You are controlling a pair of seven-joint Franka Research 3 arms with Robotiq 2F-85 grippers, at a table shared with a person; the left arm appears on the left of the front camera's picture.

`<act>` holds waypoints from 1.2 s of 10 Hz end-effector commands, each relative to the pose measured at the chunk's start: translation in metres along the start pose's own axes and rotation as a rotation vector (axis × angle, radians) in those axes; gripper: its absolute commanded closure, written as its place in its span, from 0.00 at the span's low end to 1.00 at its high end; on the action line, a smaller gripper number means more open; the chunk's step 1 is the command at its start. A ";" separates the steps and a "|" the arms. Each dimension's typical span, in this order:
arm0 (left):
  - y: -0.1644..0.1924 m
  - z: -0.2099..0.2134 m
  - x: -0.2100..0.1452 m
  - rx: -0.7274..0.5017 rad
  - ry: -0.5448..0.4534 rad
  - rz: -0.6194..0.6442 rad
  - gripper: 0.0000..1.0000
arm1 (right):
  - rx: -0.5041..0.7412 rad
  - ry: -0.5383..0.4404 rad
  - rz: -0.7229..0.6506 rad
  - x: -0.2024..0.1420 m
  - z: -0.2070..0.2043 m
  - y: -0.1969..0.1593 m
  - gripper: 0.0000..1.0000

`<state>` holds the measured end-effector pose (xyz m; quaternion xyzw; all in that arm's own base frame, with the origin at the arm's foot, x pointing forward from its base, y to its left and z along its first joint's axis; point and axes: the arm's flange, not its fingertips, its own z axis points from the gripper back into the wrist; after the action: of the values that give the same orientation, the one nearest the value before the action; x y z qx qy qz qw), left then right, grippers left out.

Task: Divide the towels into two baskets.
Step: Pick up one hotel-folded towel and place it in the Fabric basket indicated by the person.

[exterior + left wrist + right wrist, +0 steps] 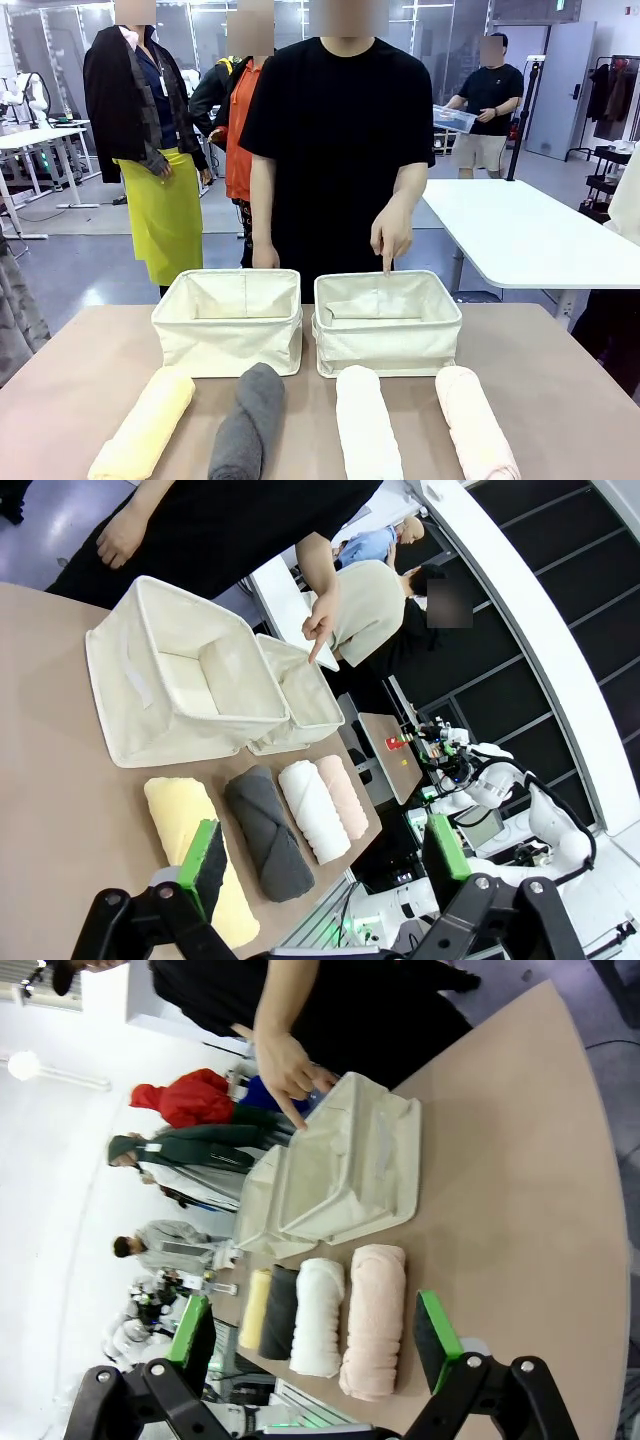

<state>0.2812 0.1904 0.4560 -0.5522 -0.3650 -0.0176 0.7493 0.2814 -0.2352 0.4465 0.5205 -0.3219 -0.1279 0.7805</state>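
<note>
Front view: four rolled towels lie side by side along my edge of the bench point(560, 380): yellow towel point(145, 423), grey towel point(248, 422), white towel point(366, 425), pink towel point(475, 422). Just behind them stand the left basket point(228, 350) and the right basket point(390, 350), a narrow gap between them, both with no towel in them. The layout reads as two rolls per basket, one pair per arm. The person's hand point(391, 232) points a finger down into the right basket, likely a cue to start there, and it's also the one thing in my drop path. A white table point(520, 235) and other people are farther back, well apart from my work. Left wrist view: left pincer point(325, 855) is spread wide, holding nothing, hanging above the near ends of the yellow and grey rolls; the path to the baskets looks free. Right wrist view: right pincer point(315, 1325) is also fully spread and empty, with the white and pink rolls framed between its pads; the pointing finger sits at the nearer basket's rim. Nothing sorted yet.
</note>
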 end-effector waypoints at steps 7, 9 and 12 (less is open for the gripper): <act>-0.003 0.003 0.000 -0.011 -0.002 -0.012 0.00 | -0.660 0.363 0.305 -0.102 -0.229 0.076 0.00; -0.003 0.003 0.000 -0.011 -0.002 -0.012 0.00 | -0.773 0.387 0.381 -0.138 -0.266 0.066 0.00; -0.003 0.003 0.000 -0.011 -0.002 -0.012 0.00 | -0.869 0.415 0.399 -0.178 -0.288 0.049 0.00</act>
<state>0.2815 0.1900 0.4567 -0.5508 -0.3645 -0.0183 0.7506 0.3949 0.1020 0.3848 0.1090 -0.1736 0.0334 0.9782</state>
